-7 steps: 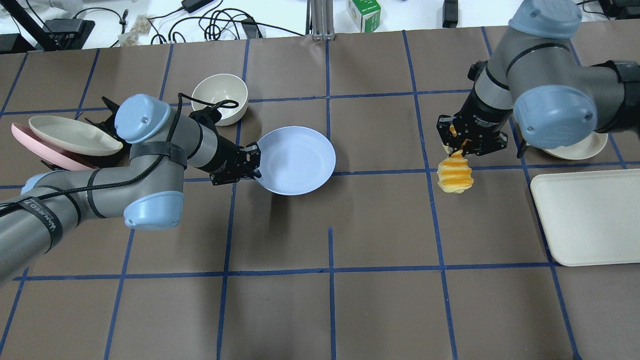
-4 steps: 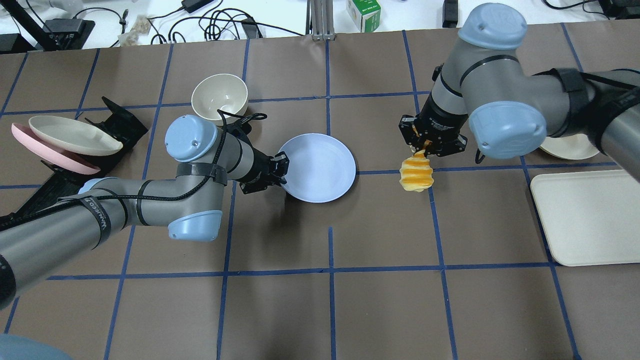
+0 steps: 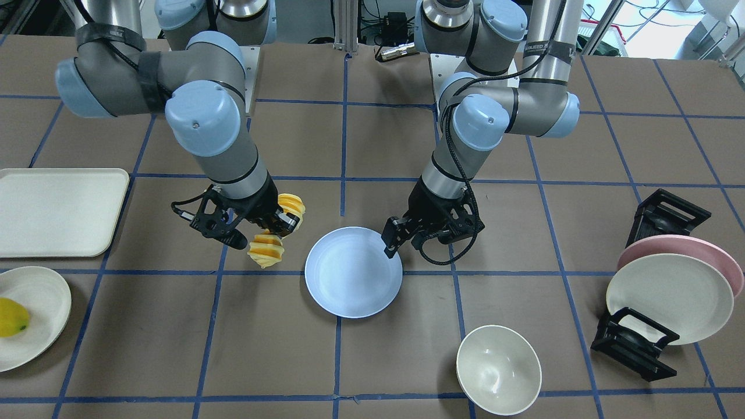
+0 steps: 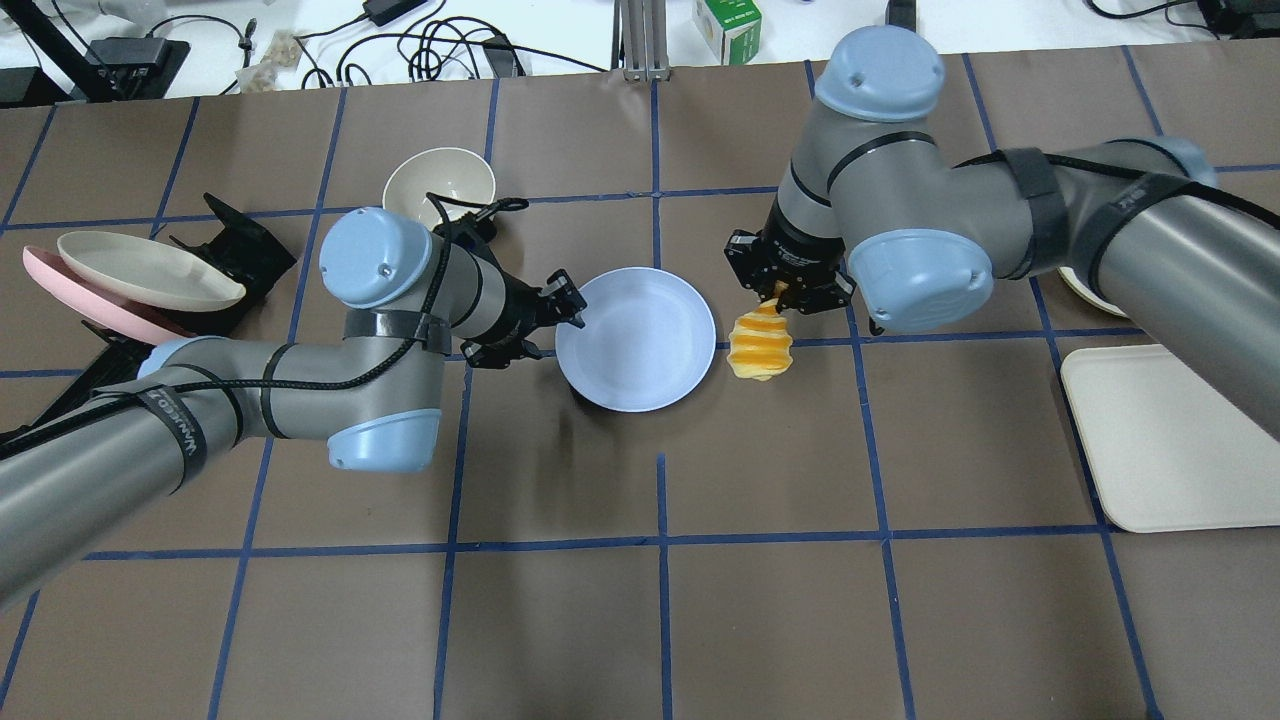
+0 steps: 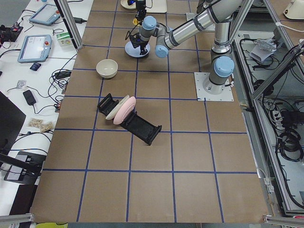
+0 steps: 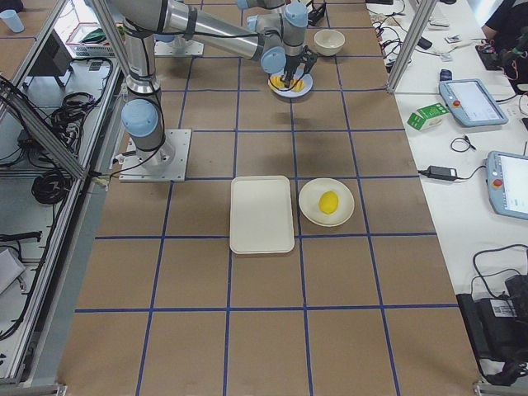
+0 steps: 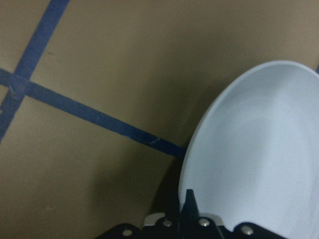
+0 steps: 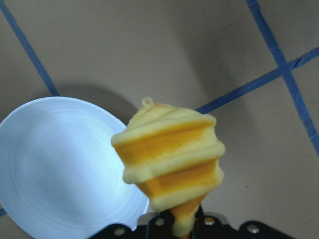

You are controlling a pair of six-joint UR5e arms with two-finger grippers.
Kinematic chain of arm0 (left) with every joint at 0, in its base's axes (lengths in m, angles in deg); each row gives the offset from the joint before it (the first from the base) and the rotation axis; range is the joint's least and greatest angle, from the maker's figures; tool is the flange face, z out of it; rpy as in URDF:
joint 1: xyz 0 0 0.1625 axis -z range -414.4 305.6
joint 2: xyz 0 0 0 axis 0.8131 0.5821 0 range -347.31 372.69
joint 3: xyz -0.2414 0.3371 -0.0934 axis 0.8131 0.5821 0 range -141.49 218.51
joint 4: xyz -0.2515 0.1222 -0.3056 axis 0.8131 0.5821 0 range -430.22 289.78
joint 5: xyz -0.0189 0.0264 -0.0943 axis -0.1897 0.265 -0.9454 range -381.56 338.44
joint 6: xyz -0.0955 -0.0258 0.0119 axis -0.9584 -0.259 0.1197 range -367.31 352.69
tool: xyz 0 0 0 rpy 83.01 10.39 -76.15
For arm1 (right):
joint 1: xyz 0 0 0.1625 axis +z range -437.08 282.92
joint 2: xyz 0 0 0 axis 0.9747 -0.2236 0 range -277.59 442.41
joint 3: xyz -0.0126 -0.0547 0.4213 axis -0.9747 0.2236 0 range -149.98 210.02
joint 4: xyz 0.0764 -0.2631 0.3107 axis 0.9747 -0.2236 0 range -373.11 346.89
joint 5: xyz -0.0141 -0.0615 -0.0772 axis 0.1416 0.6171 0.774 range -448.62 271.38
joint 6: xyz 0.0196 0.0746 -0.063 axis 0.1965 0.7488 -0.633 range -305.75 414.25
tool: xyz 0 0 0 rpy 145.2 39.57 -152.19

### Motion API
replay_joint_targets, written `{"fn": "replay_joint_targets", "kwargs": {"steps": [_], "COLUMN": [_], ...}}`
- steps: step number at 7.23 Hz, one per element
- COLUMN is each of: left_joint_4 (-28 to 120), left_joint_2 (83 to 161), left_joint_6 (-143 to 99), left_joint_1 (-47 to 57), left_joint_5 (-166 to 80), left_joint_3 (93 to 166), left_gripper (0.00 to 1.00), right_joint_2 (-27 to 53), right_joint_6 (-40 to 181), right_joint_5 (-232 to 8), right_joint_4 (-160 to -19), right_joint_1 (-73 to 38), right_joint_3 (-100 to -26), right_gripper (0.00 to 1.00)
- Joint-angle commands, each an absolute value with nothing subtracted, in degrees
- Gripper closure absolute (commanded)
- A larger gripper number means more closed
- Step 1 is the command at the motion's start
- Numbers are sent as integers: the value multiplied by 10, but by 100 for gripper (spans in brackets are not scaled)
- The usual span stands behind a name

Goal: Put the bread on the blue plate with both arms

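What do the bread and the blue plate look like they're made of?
The bread: probably soft foam or rubber, not real; smooth skin, painted yellow-orange bands, a small moulded loop at its tip, squeezed narrow where the right gripper pinches it. The blue plate: likely matte plastic or melamine; even pale colour, faint soft highlights, thin rim. Glazed ceramic looks unlikely.

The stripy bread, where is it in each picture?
Exterior front-facing: bread left of centre, just left of the blue plate.
Overhead exterior: bread just right of the plate.
Exterior left: too small to tell.
Exterior right: bread top middle, at the plate.
Left wrist: not in it.
Right wrist: bread fills the centre.
Shared landmark: the blue plate.
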State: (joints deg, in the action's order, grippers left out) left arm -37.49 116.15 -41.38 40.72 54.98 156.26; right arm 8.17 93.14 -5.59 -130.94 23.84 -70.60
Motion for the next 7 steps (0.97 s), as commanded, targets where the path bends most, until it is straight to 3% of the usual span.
{"fn": "replay_joint_targets", "kwargs": {"steps": [1, 4, 7], "left_joint_4": [-194, 179, 205], "left_joint_2": [1091, 1006, 1005], "left_joint_6": [-260, -104, -28], "left_joint_1": [365, 330, 344], "left_joint_5": [638, 744, 677], "left_joint_3": [1506, 1336, 1323], "left_gripper": [0, 0, 0], "right_joint_2": [128, 176, 212], "right_joint_6": [991, 956, 861], "right_joint_5": [-55, -48, -49], "right_joint_4": [-1318, -1392, -1428], "right_joint_1": [296, 347, 351], "right_joint_3": [-666, -662, -661], "right_gripper": [100, 100, 100]}}
